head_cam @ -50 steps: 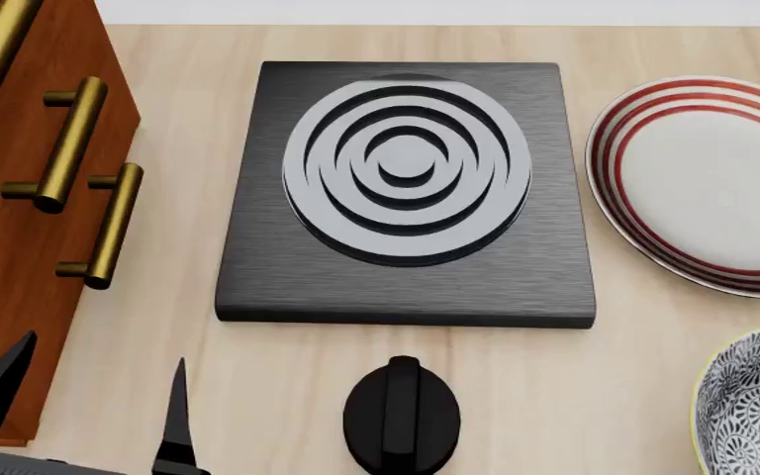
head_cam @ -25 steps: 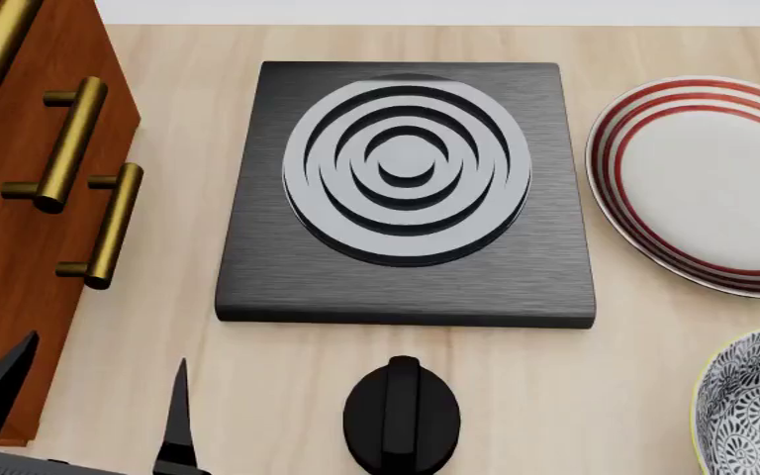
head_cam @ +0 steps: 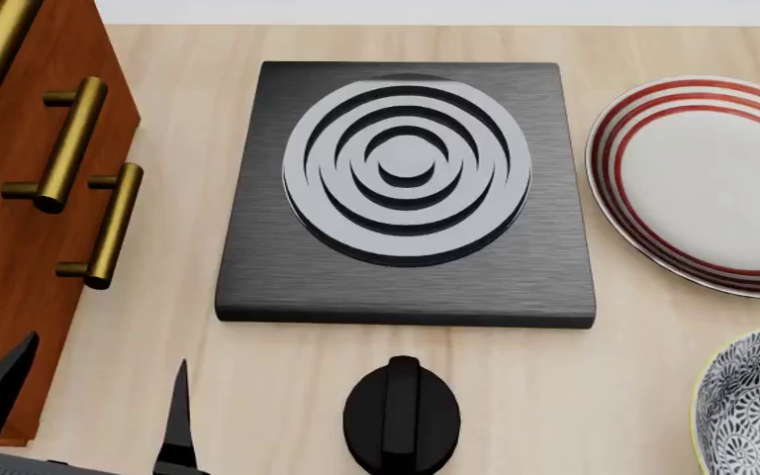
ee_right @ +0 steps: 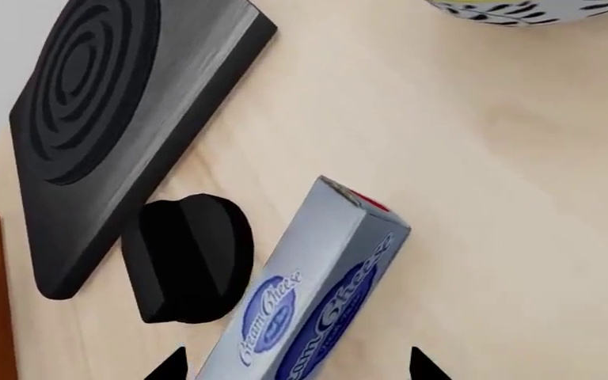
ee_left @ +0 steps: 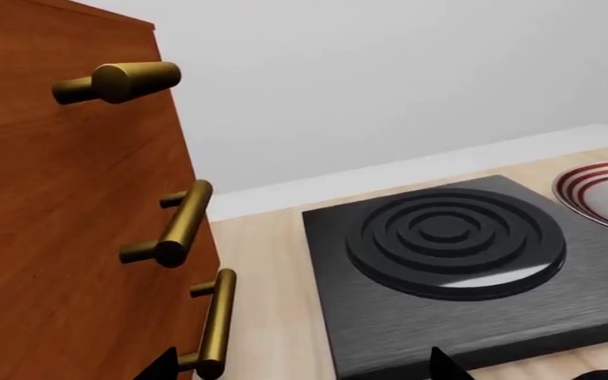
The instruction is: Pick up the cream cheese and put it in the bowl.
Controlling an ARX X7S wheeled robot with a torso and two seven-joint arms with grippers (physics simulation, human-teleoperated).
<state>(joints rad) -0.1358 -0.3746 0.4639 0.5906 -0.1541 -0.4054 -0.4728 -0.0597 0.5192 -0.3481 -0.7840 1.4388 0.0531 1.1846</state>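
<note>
The cream cheese (ee_right: 309, 305), a silver-grey box with blue ovals and white script, lies on the wooden counter in the right wrist view, beside a black knob (ee_right: 190, 257). My right gripper (ee_right: 295, 368) is open, its two black fingertips either side of the box and apart from it. The bowl, white with a dark floral pattern, shows at the head view's lower right edge (head_cam: 754, 406) and at the right wrist view's top edge (ee_right: 521, 9). My left gripper (head_cam: 83, 416) is open and empty by the cabinet. The cream cheese and the right gripper are out of the head view.
A black stove plate with a ringed burner (head_cam: 407, 183) lies mid-counter. A red-ringed white plate (head_cam: 716, 183) sits at the right. A brown cabinet with brass handles (head_cam: 83, 148) stands at the left, close to my left gripper. The black knob (head_cam: 402, 416) sits before the stove.
</note>
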